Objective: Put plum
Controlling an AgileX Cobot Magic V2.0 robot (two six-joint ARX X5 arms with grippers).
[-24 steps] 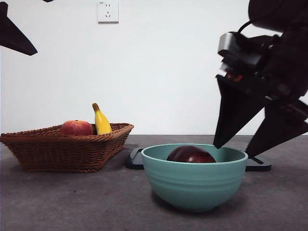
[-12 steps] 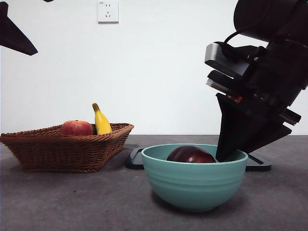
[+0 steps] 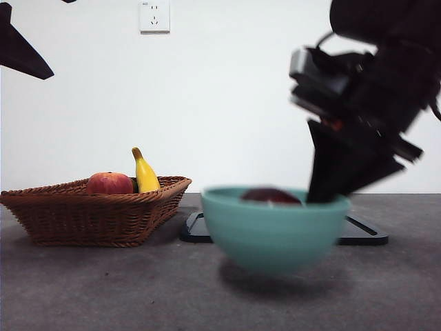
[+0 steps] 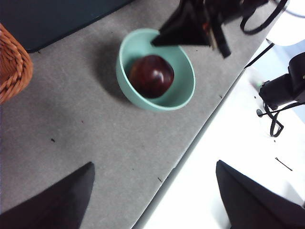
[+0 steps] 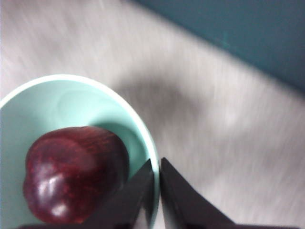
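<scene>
Your right gripper (image 5: 156, 191) has the bowl (image 3: 274, 231) pinched by its rim, clear of the table (image 3: 103, 289), with the plum (image 5: 76, 179) riding inside

Its jaws sit pressed nearly together, one on each side of the wall, probably so you carry bowl and fruit as one; the plum lies just inside the inner jaw. Your left gripper (image 4: 152, 200) hangs spread, well back from the bowl. The front view is blurred around the bowl, only the plum's top clears the rim, and you cannot tell how firmly the rim is held
</scene>
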